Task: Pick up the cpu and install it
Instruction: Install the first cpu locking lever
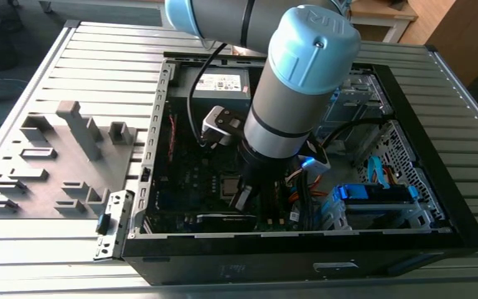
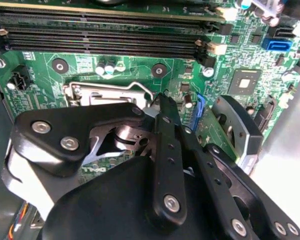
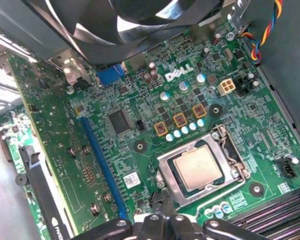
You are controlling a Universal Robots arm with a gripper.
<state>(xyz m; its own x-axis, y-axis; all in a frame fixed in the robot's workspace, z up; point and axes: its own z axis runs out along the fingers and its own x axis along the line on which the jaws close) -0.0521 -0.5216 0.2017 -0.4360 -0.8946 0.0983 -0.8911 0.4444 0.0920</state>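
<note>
The cpu (image 3: 197,167), a small square chip with a silver-grey top, lies flat in the motherboard socket (image 3: 165,165) with a metal frame around it. In the exterior view the cpu (image 1: 229,185) shows as a small square inside the open computer case (image 1: 305,240). My gripper (image 3: 163,210) hovers just beside the socket, shut and holding nothing. In the second wrist view the gripper (image 2: 157,100) and its black links cover most of the socket (image 2: 105,92), hiding the chip. The arm reaches down into the case, with the gripper (image 1: 241,202) low over the board.
Memory slots (image 2: 100,35) run along one side of the socket. An upright expansion card (image 3: 50,165) and a fan (image 3: 140,20) stand close by. The power supply (image 1: 220,84) sits in the case's far left corner. A grey fixture plate (image 1: 56,162) lies at the exterior view's left.
</note>
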